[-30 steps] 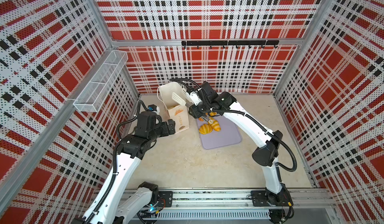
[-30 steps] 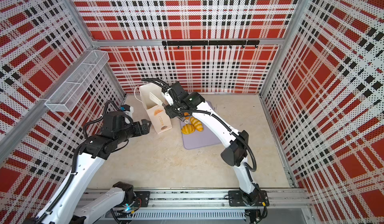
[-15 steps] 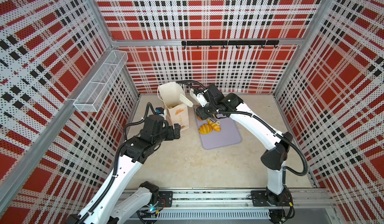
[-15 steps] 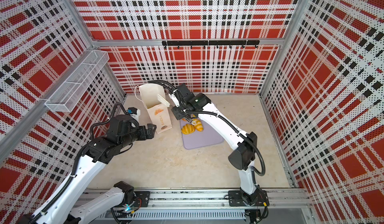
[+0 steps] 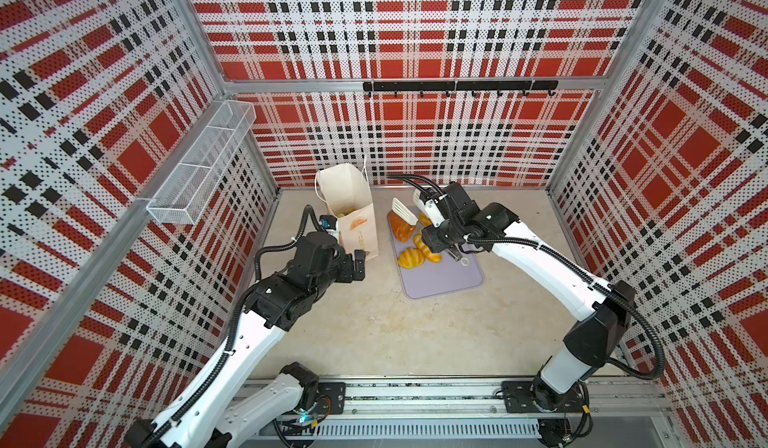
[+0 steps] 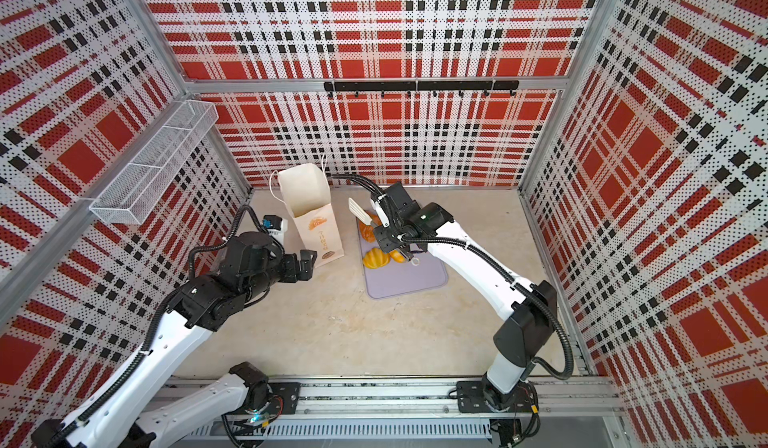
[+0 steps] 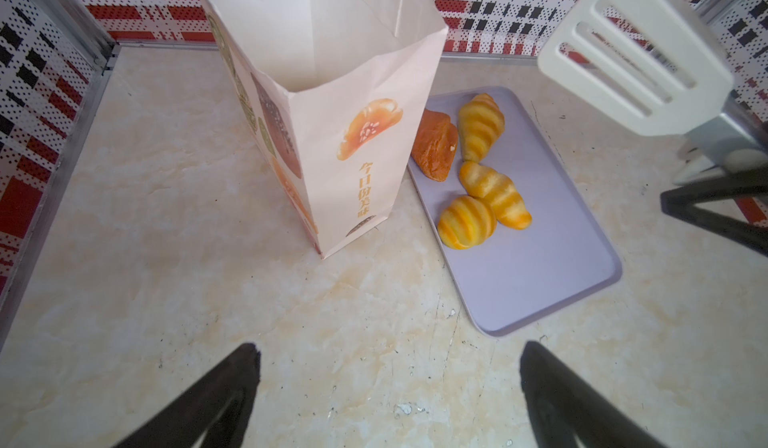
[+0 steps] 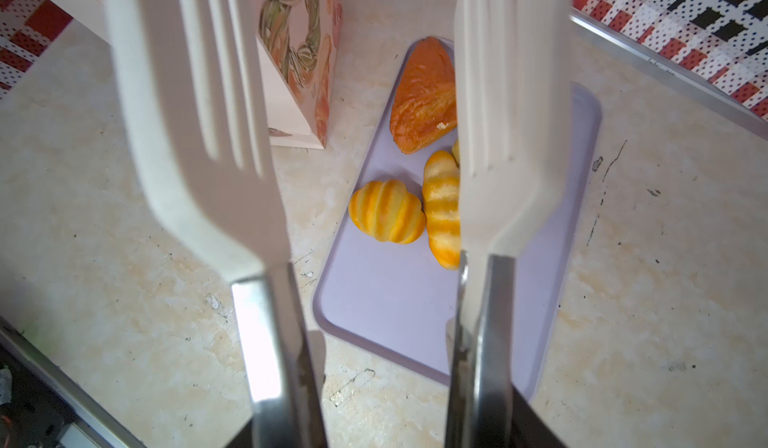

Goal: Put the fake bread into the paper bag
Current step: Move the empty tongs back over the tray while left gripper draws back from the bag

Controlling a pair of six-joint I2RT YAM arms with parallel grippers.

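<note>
The cream paper bag (image 7: 357,143) stands upright, mouth open, and four pieces of fake bread (image 7: 494,194), one reddish-brown, lie clustered just beside it on a lilac tray (image 7: 540,280).

Paper bag (image 7: 357,93): "今日份美味" (vertical, orange print).

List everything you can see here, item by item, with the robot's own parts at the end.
paper bag: one, cream-white with an orange bread print, upright and open on the table, next to the tray
brown croissant: one, reddish-brown, on the tray at the end near the bag
yellow pastries: three, golden-yellow striped, on the tray beside the croissant
tray: one, lilac, flat on the table
tongs: one pair, white slotted blades on metal arms, above the tray
wire basket: one, white, on the left wall
hook rail: one, black, on the back wall
table: one, beige marbled
left pincer: one, black, open and empty, near the bag's base
right pincer: one, black, gripping the tongs
</note>
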